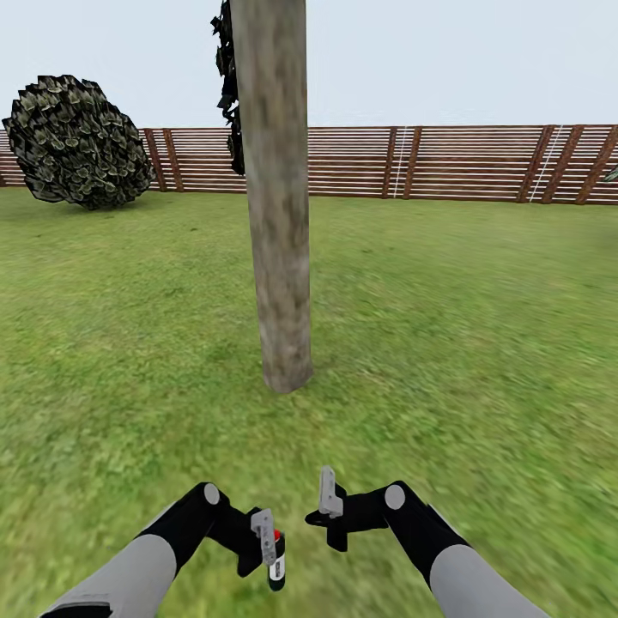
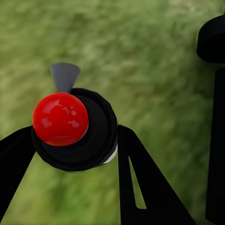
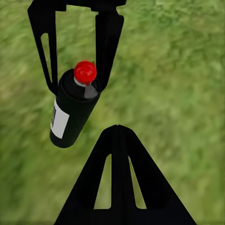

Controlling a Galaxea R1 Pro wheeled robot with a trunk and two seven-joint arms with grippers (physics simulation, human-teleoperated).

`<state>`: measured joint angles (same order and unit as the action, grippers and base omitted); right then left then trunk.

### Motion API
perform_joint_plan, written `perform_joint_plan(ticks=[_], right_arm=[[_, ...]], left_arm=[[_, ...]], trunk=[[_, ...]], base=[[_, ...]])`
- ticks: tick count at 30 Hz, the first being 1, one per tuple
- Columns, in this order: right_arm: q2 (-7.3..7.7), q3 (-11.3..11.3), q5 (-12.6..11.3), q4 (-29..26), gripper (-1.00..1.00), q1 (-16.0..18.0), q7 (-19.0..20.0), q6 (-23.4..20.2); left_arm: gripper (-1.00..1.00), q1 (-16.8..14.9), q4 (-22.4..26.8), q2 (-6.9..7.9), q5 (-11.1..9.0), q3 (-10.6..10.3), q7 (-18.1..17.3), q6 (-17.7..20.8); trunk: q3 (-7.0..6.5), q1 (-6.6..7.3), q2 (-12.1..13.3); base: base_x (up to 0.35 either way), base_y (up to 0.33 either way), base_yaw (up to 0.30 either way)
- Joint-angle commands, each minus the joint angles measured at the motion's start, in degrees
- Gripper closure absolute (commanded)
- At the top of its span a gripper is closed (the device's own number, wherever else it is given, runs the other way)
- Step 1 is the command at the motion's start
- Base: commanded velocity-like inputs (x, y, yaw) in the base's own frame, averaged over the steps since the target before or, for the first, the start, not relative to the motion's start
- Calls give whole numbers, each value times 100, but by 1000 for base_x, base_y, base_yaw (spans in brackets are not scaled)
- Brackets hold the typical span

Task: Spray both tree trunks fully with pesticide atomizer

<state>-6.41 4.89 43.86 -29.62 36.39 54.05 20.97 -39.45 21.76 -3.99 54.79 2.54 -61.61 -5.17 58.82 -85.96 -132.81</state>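
Observation:
The pesticide atomizer (image 1: 276,566), a black can with a white label and a red knob (image 2: 60,119), hangs over the grass with my left gripper (image 1: 268,536) shut on it. Its fingers (image 2: 140,178) clamp the can's body on both sides. The atomizer (image 3: 70,112) also shows in the right wrist view, held by the left gripper (image 3: 77,84). My right gripper (image 1: 327,489) is close beside it, its fingers (image 3: 119,178) pressed together on nothing. A tree trunk (image 1: 279,215), thick and beige-grey, stands straight ahead on the lawn. No pesticide is in view.
A brown slat fence (image 1: 446,163) closes the lawn at the back. A round dark-leaved bush (image 1: 77,142) sits at the far left. Dark foliage (image 1: 230,86) hangs behind the trunk. Open grass (image 1: 481,343) lies on both sides of the trunk.

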Motion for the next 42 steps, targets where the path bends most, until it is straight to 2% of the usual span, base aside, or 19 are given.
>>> perform_joint_plan(ticks=[1, 21, 28, 42], right_arm=[[0, -1, 0, 0, 100, 0, 0, 1], [-1, -2, -9, -2, 100, 1, 0, 4], [-1, -4, -9, -81, 100, 0, 0, 4], [-1, -5, -9, -114, 100, 0, 0, 4]], left_arm=[[100, 1, 1, -15, 2, 0, 0, 0], [100, 8, 4, -134, -50, 18, 100, -5], [100, 8, 4, -232, -52, 18, 333, -10], [100, 0, 7, -307, -55, 12, 351, -9]], trunk=[[0, 0, 0], [0, 0, 0], [0, 0, 0], [0, 0, 0]], base=[[0, 0, 0], [0, 0, 0], [0, 0, 0], [0, 0, 0]])
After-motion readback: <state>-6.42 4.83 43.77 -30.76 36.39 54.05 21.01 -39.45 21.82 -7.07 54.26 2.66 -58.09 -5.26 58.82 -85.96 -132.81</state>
